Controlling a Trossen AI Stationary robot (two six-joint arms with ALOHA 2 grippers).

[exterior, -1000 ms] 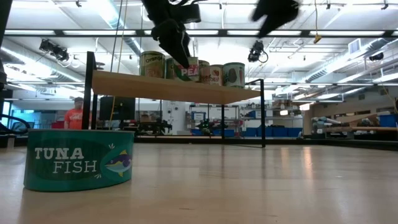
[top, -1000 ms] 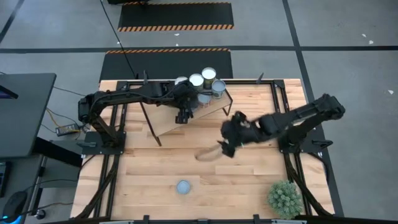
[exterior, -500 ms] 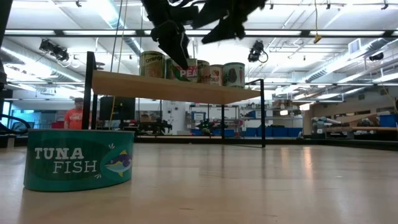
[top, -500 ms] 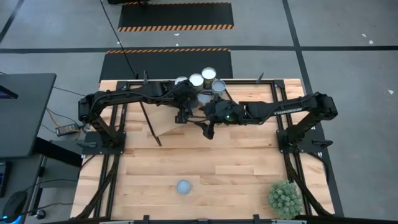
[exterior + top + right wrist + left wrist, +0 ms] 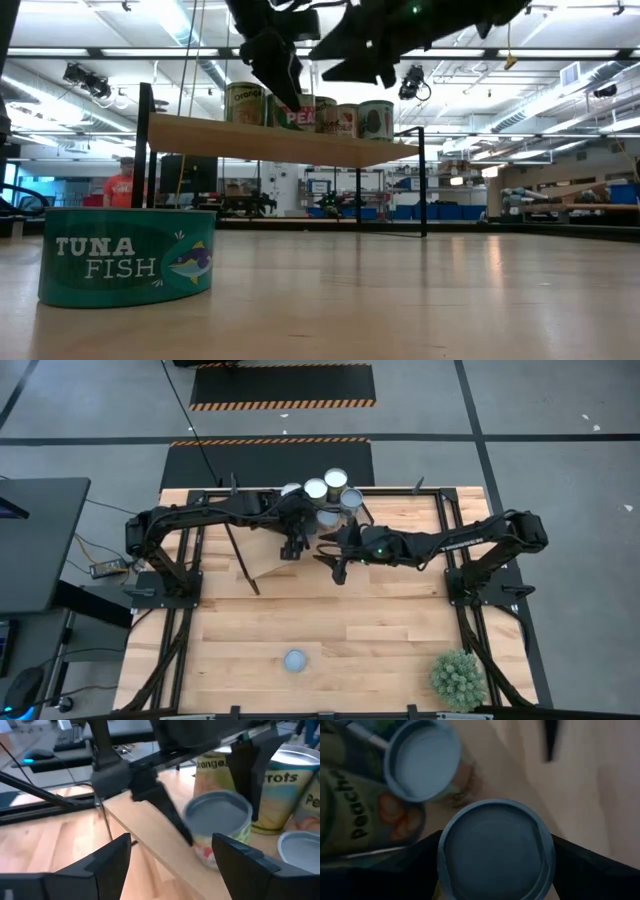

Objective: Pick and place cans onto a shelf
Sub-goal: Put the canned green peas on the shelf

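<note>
My left gripper (image 5: 291,546) stands with jaws apart around a blue-topped can (image 5: 495,852) on the shelf (image 5: 262,565), keeping it upright; my right gripper (image 5: 336,561), jaws apart, waits alongside.

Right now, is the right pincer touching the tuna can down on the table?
Apart. The high view shows the tuna can alone on the table, with the right pincer far off by the shelf.
</note>
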